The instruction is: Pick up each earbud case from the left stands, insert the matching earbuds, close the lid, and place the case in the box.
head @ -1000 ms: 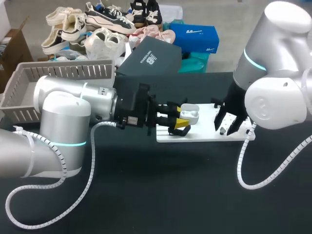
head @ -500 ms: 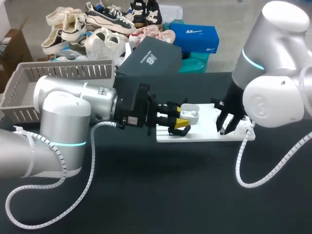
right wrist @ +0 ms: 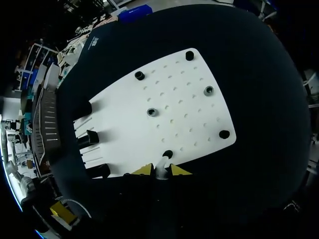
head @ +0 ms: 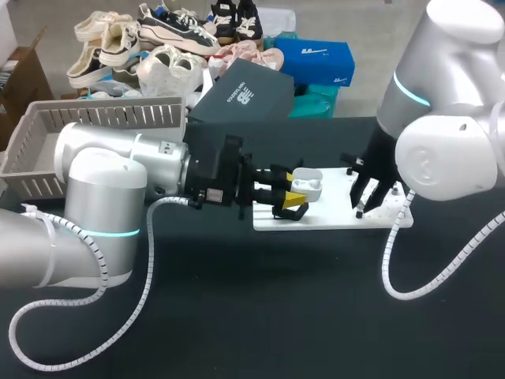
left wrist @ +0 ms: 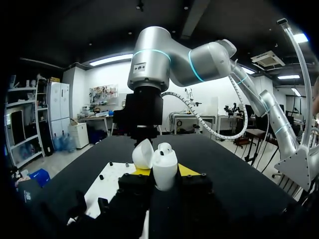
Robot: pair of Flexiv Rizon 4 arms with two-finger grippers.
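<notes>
1. The left gripper [left wrist: 164,172] has its jaws pressed on the white earbud case [left wrist: 165,174], with one yellow tip on each side. The case stands upright, and its lid [left wrist: 143,154] is flipped open.
2. The right gripper [right wrist: 160,171] has its jaws almost together. They pinch a small white earbud [right wrist: 160,165] (only a little bit of it shows).
3. One of the black pegs [right wrist: 168,154] sits just ahead of the right gripper's tips. More pegs are spread over the white board [right wrist: 174,124].
4. Dark stands [right wrist: 87,138] sit at one end of the board, well apart from the right gripper.
5. In the head view, the left gripper holds the case over the board's left end. I cannot tell if the case touches the board.
6. In that view, the right gripper hangs over the board's right end, apart from the case.
7. The board lies near the middle of the black tabletop [head: 237,316], closer to the far edge.
8. A grey basket [head: 47,130] sits at the far left corner of the tabletop.
</notes>
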